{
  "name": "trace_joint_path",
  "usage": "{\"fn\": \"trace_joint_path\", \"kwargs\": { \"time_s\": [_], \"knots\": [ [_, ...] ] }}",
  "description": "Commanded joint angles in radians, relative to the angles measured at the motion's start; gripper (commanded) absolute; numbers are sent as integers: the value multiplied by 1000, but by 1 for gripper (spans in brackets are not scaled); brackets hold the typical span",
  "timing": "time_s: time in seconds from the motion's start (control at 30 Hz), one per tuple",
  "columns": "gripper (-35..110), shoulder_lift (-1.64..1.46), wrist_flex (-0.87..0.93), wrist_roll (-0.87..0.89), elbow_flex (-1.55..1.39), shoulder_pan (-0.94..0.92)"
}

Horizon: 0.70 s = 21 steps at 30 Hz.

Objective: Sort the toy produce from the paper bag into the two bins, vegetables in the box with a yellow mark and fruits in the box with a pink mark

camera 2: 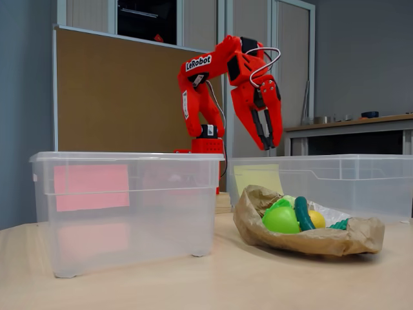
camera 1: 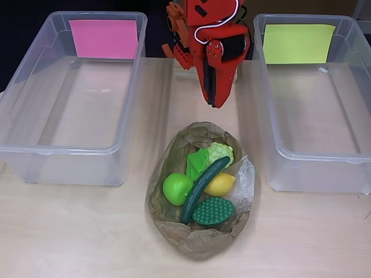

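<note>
On table: 2 bins [camera 1: 69, 98], 1 bag [camera 1: 200, 231].

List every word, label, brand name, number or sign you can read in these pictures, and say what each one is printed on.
"LeRobot": white lettering on the upper link of the red arm, readable in the fixed view.
Pink mark on the left bin in the overhead view: blank, no writing.
Yellow mark on the right bin in the overhead view: blank, no writing.
No other text or numbers can be read.
</note>
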<state>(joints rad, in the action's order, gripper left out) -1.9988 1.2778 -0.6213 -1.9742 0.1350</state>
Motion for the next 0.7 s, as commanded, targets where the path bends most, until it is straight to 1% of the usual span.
{"fn": "trace_joint_path", "kwargs": {
  "time_s": [0.0,0.07,0.1,0.17,0.23,0.27,0.3,0.37,0.4,0.47,0.57,0.67],
  "knots": [
    [0,71,-6,227,94,-26],
    [0,110,-9,422,118,-46],
    [0,127,-37,558,121,-57],
    [0,161,-38,956,127,-74],
    [0,190,-40,1414,127,-72],
    [0,201,-29,1529,127,-64],
    [0,213,-41,1546,127,-55],
    [0,238,-31,1764,132,-41],
    [0,250,-28,1827,132,-34],
    [0,281,-26,1870,149,-28],
    [1,333,3,2039,186,-15],
    [6,388,5,2177,224,-2]
  ]
}}
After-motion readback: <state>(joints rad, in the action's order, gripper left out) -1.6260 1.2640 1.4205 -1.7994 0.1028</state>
